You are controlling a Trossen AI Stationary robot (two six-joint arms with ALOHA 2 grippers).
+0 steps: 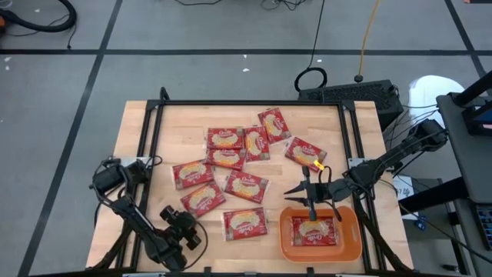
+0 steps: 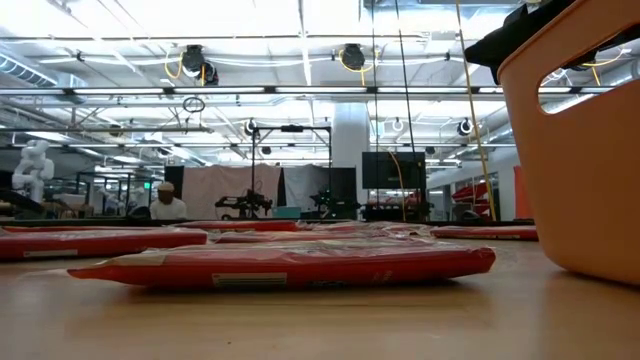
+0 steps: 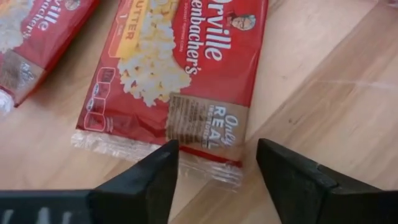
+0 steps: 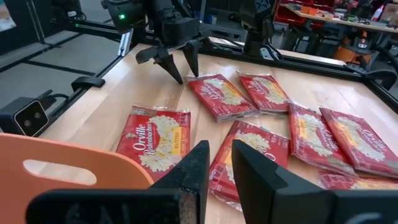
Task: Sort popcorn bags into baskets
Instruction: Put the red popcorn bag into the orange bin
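Orange plastic marks the landmark: the basket [image 1: 320, 240] sits at the near right corner of the wooden table [image 1: 138, 135], and one popcorn bag [image 1: 315, 231] already lies flat inside it. Directly over the basket's far rim hangs the right gripper [image 1: 314, 201], its fingers [image 4: 198, 163] parted by a narrow gap with nothing between them; in its wrist view the basket wall with its handle slot [image 4: 62, 168] shows just beside those fingers. Nine more popcorn bags lie on the table outside the basket. Closest is the single bag [image 1: 244, 224] just left of the basket, alone near the front edge. Farther out and to the left of the basket, the rest form a loose cluster [image 1: 227, 158] in which several overlap, and one bag [image 1: 306, 153] lies a little beyond the basket's far side. The left gripper [image 1: 184, 228] is in motion well to the left of the basket, near the front edge; its fingers [image 3: 149, 180] stand wide apart and empty, just short of the end of a bag [image 3: 180, 68] lying flat on the wood.
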